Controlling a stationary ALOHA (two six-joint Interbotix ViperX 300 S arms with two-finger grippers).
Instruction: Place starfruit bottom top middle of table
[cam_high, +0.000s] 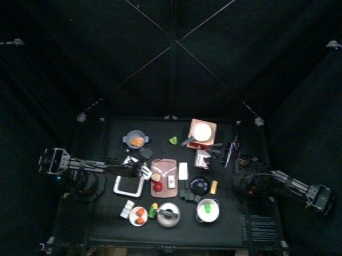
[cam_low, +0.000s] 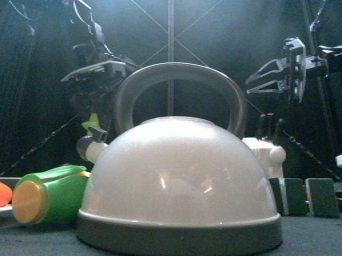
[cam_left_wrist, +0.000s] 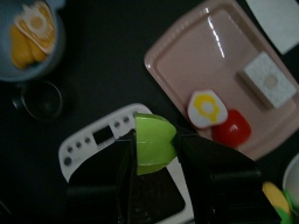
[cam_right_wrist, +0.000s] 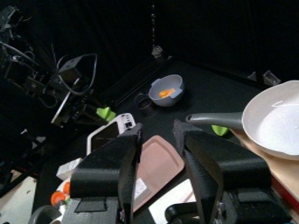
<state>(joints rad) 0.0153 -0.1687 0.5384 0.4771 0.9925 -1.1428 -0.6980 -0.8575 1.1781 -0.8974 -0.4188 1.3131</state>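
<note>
Starfruit (cam_left_wrist: 155, 143) sits pinched in our left gripper (cam_left_wrist: 158, 171) (right gripper (cam_right_wrist: 162, 175) spread, idle); next, carry it to the table (cam_high: 158, 128) middle.

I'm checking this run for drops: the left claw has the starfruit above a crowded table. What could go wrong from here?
1. The starfruit appears pinched only at the tips of the left claw, so it may slip and land on the white scale below.
2. The pink tray lies close beside the scale on the table, so a low carry might clip it.
</note>
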